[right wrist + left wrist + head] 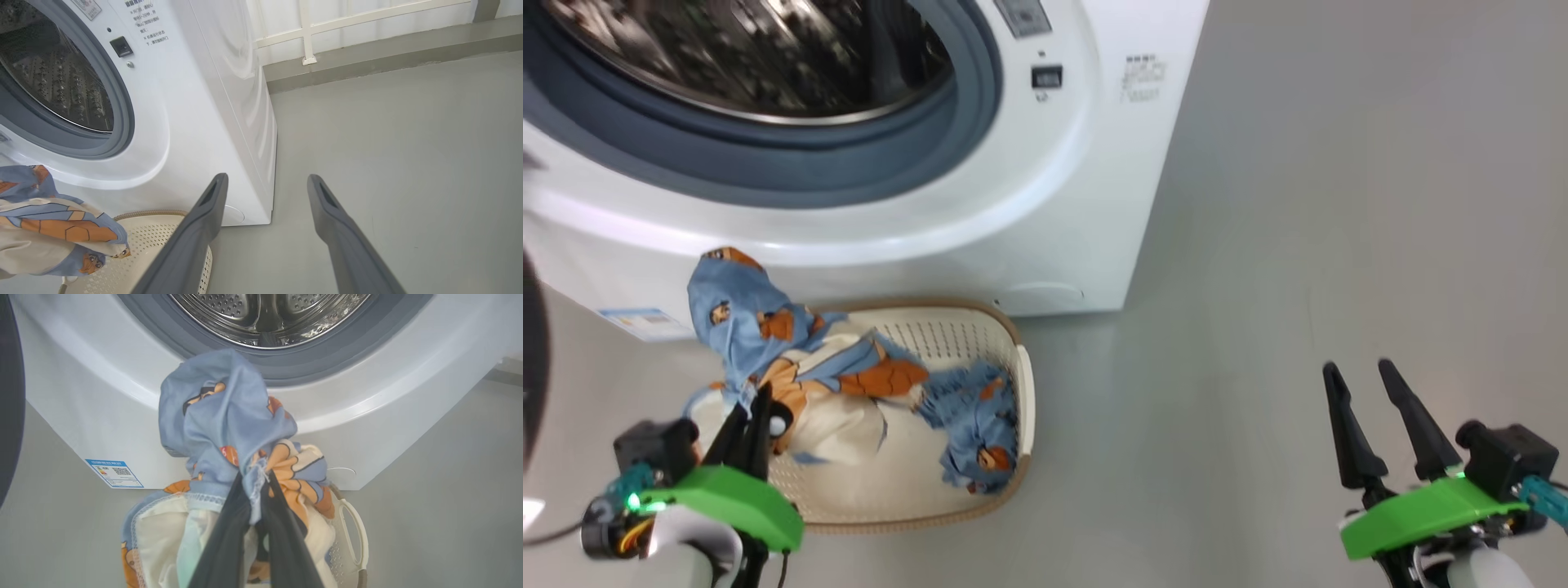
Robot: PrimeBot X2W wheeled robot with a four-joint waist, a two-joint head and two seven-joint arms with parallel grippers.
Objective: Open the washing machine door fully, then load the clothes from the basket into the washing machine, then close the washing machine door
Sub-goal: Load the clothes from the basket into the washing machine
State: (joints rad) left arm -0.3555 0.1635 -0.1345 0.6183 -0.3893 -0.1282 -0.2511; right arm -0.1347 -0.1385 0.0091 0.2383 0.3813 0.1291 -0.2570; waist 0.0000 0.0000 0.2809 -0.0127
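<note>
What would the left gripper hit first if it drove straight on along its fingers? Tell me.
The left gripper, shut on the clothes, points at the white front of the washing machine just below the gasket, not into the drum. It would probably hit that panel first, though depth is unclear.

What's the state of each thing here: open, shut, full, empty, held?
washing machine: opening uncovered, no clothes seen in its drum.
washing machine door: swung open, at the left edge.
basket: on the floor before the machine, holding clothes.
clothes: one garment held up over the basket, another lying inside.
left gripper: shut on the raised garment.
right gripper: open, empty.
</note>
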